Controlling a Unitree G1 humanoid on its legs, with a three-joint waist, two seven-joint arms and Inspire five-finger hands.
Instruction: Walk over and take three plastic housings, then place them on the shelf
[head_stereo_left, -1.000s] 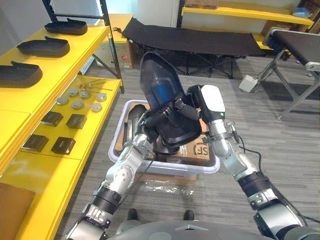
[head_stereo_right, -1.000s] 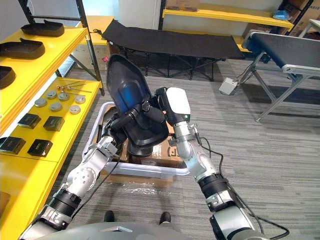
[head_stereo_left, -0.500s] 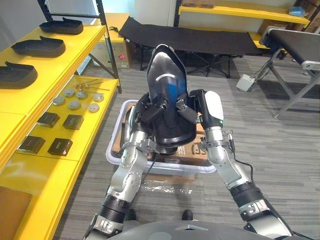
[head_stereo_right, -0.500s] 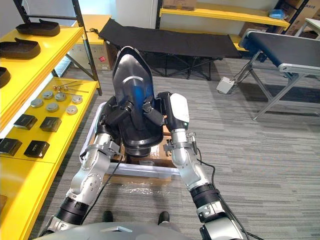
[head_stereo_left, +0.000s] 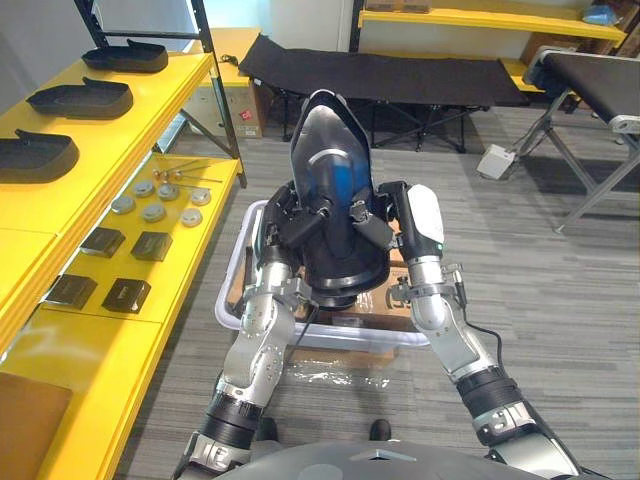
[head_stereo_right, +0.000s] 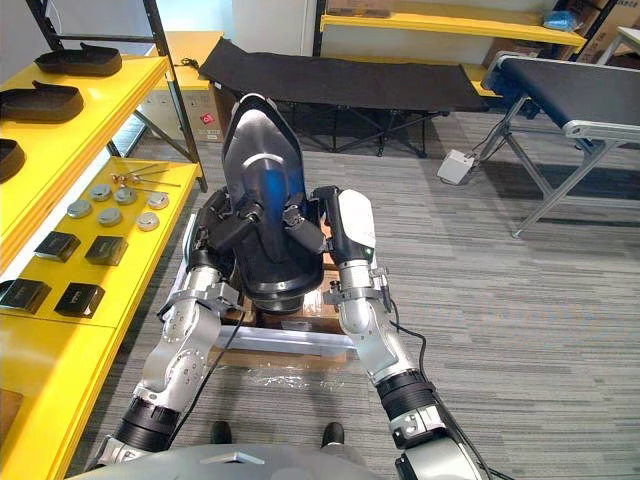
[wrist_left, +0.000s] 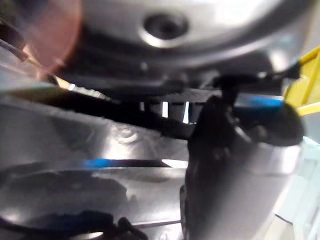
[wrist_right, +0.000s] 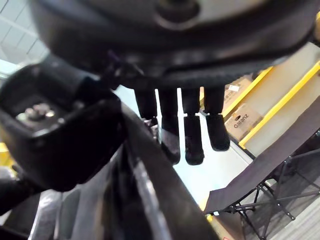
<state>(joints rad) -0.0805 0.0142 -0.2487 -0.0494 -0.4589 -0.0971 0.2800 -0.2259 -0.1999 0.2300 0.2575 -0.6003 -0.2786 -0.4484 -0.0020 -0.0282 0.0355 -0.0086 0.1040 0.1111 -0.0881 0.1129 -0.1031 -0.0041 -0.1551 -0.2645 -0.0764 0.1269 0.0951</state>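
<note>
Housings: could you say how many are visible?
4. On the shelf: near housing, middle housing, far housing. The held housing is gripped by left robot hand and right robot hand over the bin. More may hide inside.

I have the housing (head_stereo_left: 335, 165) between left hand (head_stereo_left: 295, 222) and right hand (head_stereo_left: 372, 215) above the floor bin (head_stereo_left: 230, 288), the shelf (head_stereo_left: 150, 115) carrying shelved housings (head_stereo_left: 80, 98) at left, a cot (head_stereo_left: 400, 78) far behind.

The yellow shelf (head_stereo_left: 150, 100) runs along the frame's left. Its upper level carries three black plastic housings (head_stereo_left: 80, 98) in a row; the lower level bears round metal discs (head_stereo_left: 152, 212) and four flat black boxes (head_stereo_left: 152, 245). On the grey floor (head_stereo_left: 560, 300) stand a white bin (head_stereo_left: 340, 338) at centre and a black cot (head_stereo_left: 400, 80) at the top.
</note>
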